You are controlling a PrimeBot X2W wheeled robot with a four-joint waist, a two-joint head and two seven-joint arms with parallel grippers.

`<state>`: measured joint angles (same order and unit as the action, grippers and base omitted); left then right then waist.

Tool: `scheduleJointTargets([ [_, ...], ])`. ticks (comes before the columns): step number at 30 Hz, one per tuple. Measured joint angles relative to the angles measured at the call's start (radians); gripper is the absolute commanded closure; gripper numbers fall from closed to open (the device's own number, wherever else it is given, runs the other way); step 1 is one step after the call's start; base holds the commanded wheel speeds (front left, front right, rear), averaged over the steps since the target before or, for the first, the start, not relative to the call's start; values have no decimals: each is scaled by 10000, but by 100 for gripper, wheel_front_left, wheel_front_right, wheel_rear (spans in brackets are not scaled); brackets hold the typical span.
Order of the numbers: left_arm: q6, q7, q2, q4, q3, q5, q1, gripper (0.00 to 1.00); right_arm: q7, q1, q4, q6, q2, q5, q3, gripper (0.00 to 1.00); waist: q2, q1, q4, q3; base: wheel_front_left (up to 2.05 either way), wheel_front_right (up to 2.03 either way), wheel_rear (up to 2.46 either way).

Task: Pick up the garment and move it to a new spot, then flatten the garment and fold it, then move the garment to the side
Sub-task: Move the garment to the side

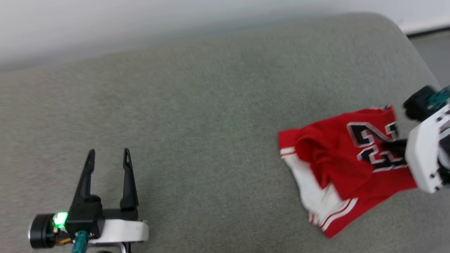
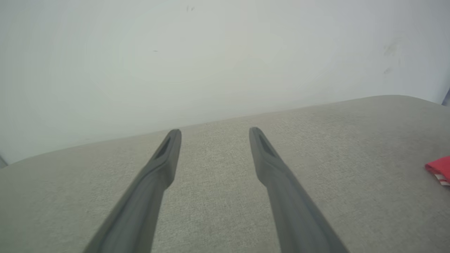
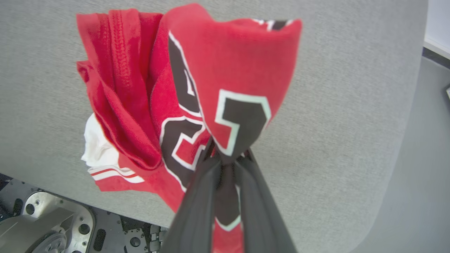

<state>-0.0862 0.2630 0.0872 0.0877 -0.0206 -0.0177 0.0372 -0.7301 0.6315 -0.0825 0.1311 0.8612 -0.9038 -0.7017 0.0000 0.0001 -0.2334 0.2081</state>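
The garment (image 1: 337, 165), a red jersey with white sleeves, striped trim and black white-outlined numbers, lies crumpled on the grey cushioned surface (image 1: 197, 116) at the right. My right gripper (image 3: 227, 158) is shut on a pinched fold of the garment (image 3: 225, 88) in the numbered area, and the cloth bunches up from the grip. In the head view the right gripper (image 1: 395, 147) reaches in from the right edge onto the numbers. My left gripper (image 1: 109, 154) stands open at the lower left, well apart from the garment. In the left wrist view the left gripper (image 2: 215, 133) holds nothing, and a red corner of the garment (image 2: 439, 168) shows at the right edge.
A pale wall (image 1: 140, 24) runs behind the surface. The surface's rounded far right corner (image 1: 393, 24) drops to a grey floor (image 1: 432, 52). The robot's metal base (image 3: 45, 221) shows below the surface's near edge in the right wrist view.
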Motion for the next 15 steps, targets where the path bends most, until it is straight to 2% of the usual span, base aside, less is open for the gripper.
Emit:
scheduleJointTargets([
  [6,119,2,403,441,203,148,-713,0,938,920,-1450,2,631,435,182,100,0,0,-520,1343,0,0,0],
  [15,173,0,880,1164,445,153,-1273,0,1772,1679,-3919,0,1166,593,1411,100,0,1,-774,3049,0,0,0],
])
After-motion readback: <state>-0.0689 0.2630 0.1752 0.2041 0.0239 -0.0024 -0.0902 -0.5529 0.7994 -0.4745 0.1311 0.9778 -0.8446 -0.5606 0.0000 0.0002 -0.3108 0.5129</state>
